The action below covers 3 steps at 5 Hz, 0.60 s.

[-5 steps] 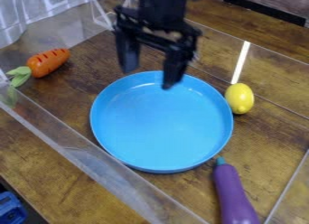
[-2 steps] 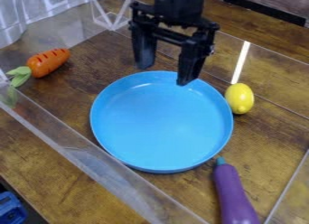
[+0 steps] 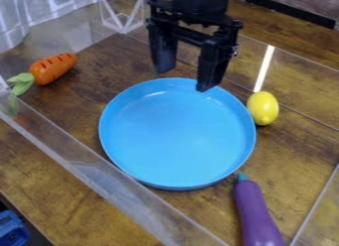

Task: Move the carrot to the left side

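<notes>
The carrot [image 3: 51,67] lies on the wooden table at the far left, orange with dark ridges, its pale green top [image 3: 20,85] pointing toward the left edge. My gripper [image 3: 187,74] hangs over the far rim of the blue plate [image 3: 177,133], well to the right of the carrot. It points straight down, its two black fingers [image 3: 211,68] spread wide with nothing between them.
A yellow lemon [image 3: 264,108] sits just right of the plate. A purple eggplant [image 3: 257,214] lies at the front right. A clear plastic wall [image 3: 79,156] runs along the front left of the table, and another stands behind.
The gripper has shifted slightly right and up over the plate's far rim and rolled a little. The carrot and the other objects have stayed put.
</notes>
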Available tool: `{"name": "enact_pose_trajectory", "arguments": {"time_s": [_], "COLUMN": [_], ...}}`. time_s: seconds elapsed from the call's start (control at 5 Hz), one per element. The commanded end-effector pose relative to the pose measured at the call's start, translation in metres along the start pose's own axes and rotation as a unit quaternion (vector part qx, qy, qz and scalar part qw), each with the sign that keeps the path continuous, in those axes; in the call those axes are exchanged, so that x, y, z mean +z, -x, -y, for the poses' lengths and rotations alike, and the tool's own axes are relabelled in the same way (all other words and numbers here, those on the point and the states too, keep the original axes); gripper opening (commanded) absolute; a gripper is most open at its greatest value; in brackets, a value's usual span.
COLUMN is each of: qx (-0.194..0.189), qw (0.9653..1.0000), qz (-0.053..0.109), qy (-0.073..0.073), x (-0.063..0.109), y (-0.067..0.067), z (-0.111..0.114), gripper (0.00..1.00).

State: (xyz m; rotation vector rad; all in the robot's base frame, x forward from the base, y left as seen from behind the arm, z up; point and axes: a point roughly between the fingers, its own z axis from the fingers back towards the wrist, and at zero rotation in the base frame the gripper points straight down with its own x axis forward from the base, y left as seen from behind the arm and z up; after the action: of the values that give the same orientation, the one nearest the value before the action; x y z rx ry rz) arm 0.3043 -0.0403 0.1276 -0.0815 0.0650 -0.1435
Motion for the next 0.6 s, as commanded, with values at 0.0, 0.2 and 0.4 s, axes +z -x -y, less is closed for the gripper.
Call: {"name": "enact_pose_trajectory", "arguments": {"time_s": [0.0,0.2,0.4], "qx": [-0.01,-0.008,0.012], "qw": [0.9991,0.9991,0.9993], "qz": [0.042,0.041,0.033], "qy": [-0.001,0.006,0.007], "x": [0.0249,0.0252,0.0248], "y": [-0.0094,-0.0138,-0.0057], "z": [0.0032,0.0013,-0.0027], "gripper": [1.0,1.0,1.0]}}
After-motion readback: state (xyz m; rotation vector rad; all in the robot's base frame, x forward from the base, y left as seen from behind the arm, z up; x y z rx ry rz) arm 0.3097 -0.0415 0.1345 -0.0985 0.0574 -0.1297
